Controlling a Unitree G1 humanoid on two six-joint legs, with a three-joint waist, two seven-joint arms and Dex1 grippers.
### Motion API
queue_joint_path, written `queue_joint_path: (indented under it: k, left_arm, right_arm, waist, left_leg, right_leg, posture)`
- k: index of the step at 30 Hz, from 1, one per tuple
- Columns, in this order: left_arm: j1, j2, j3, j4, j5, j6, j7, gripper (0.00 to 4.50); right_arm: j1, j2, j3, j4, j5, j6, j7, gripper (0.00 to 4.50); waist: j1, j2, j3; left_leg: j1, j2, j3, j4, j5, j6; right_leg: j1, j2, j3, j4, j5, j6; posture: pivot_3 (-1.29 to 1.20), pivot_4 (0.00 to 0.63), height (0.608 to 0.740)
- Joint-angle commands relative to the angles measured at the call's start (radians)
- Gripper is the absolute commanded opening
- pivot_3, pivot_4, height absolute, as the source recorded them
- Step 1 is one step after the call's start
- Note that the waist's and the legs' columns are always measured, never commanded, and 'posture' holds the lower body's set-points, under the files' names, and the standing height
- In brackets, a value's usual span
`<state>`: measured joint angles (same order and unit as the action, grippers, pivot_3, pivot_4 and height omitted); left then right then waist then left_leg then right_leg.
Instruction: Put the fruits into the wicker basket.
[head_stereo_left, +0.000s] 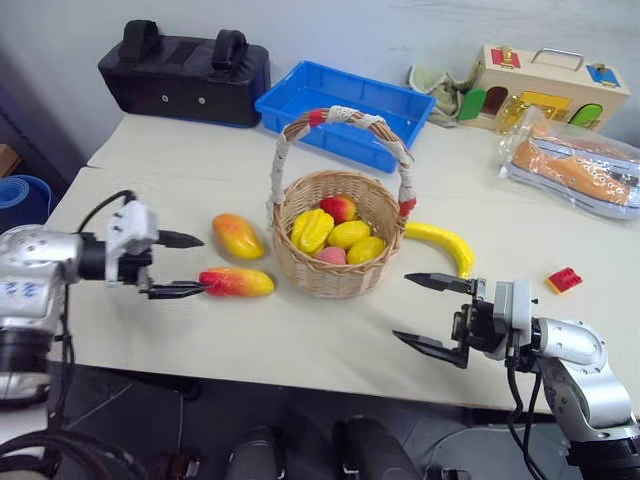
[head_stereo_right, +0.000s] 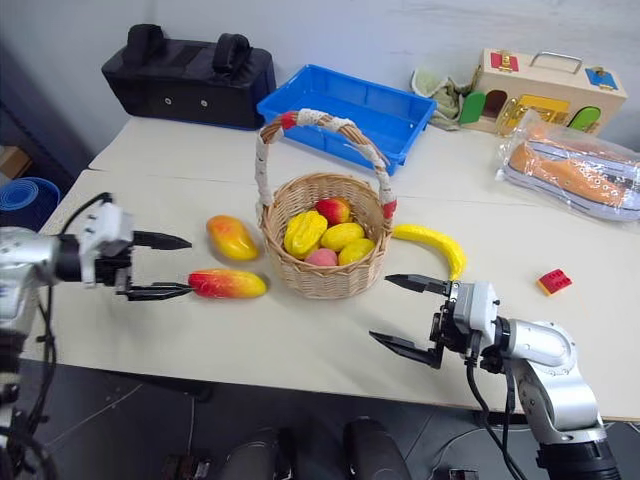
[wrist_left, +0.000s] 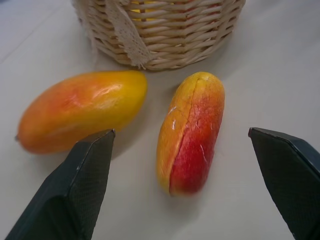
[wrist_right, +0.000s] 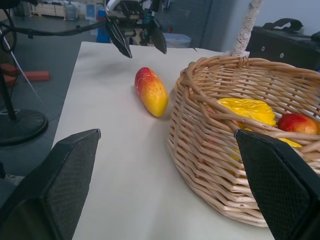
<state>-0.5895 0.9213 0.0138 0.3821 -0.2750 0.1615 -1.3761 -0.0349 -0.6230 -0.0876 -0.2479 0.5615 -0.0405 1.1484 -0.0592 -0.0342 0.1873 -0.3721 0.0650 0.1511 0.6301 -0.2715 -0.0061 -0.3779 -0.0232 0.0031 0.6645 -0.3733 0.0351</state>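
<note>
The wicker basket (head_stereo_left: 330, 275) stands mid-table and holds several small toy fruits. Two mangoes lie to its left: one orange-yellow (head_stereo_left: 238, 236), one red and yellow (head_stereo_left: 238, 283) nearer the front. The banana (head_stereo_left: 445, 243) lies on the table to the basket's right. My left gripper (head_stereo_left: 195, 265) is open and points at the red and yellow mango (wrist_left: 191, 132), with its fingertips at that fruit's red end. My right gripper (head_stereo_left: 402, 308) is open and empty in front of the banana, pointing left toward the basket (wrist_right: 210, 150).
A blue tray (head_stereo_left: 345, 110) and a black bag (head_stereo_left: 185, 72) sit behind the basket. At the back right are a wooden toy house (head_stereo_left: 545, 90) and a plastic-wrapped package (head_stereo_left: 575, 165). A small red brick (head_stereo_left: 564, 280) lies right of the banana.
</note>
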Motion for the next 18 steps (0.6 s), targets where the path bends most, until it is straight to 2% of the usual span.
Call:
queue_joint_path:
  k: [1,5,9,14,16,18]
  left_arm:
    - [-0.065,-0.042,-0.111,0.035,0.089,0.033,-0.009,4.5]
    - [-0.055,-0.066,-0.154,0.004,0.113,0.066,-0.012,4.5]
    - [-0.028,-0.09,-0.175,-0.007,0.15,0.041,0.032,3.59]
    - [0.014,-0.085,-0.142,-0.021,0.129,-0.008,0.024,2.04]
    - [0.042,-0.069,-0.105,-0.048,0.086,-0.057,-0.014,1.78]
    - [0.07,-0.061,-0.008,-0.158,-0.043,-0.018,-0.052,1.77]
  right_arm:
    - [-0.009,0.011,-0.014,-0.05,0.01,-0.001,-0.027,4.46]
    - [0.006,0.014,-0.027,-0.074,0.013,0.006,-0.059,4.46]
    - [0.031,0.015,-0.032,-0.086,0.012,-0.006,-0.074,4.5]
    - [0.052,0.017,-0.043,-0.093,0.022,-0.01,-0.086,4.5]
    - [0.068,0.016,-0.059,-0.102,0.046,0.003,-0.092,4.5]
    - [0.102,0.021,-0.1,-0.123,0.101,0.049,-0.136,4.5]
  waist:
    - [0.003,0.0,0.0]
    - [0.003,0.0,0.0]
    - [0.004,0.0,0.0]
    - [0.005,0.0,0.0]
    - [0.003,0.0,0.0]
    - [0.006,0.0,0.0]
  left_leg:
    - [0.0,0.0,0.0,0.001,0.0,0.0]
    - [0.0,0.0,0.0,0.002,0.0,0.0]
    - [0.0,0.0,0.0,0.003,0.0,0.0]
    - [0.0,0.0,-0.001,0.004,0.0,0.0]
    - [0.001,0.0,-0.001,0.004,0.0,0.0]
    - [0.001,0.0,-0.002,0.004,0.0,0.0]
  right_leg:
    - [0.0,0.0,0.0,0.001,-0.001,0.001]
    - [0.0,0.0,0.001,0.002,-0.001,0.001]
    - [0.0,0.0,0.001,0.004,-0.001,0.002]
    - [0.0,-0.001,0.001,0.006,-0.001,0.002]
    - [0.0,-0.001,0.001,0.006,-0.001,0.002]
    - [0.0,-0.001,0.001,0.007,-0.001,0.002]
  posture:
    - [0.0,0.15,0.74]
    - [0.0,0.15,0.74]
    - [0.0,0.15,0.74]
    - [0.0,0.15,0.74]
    - [0.0,0.15,0.74]
    - [0.0,0.15,0.74]
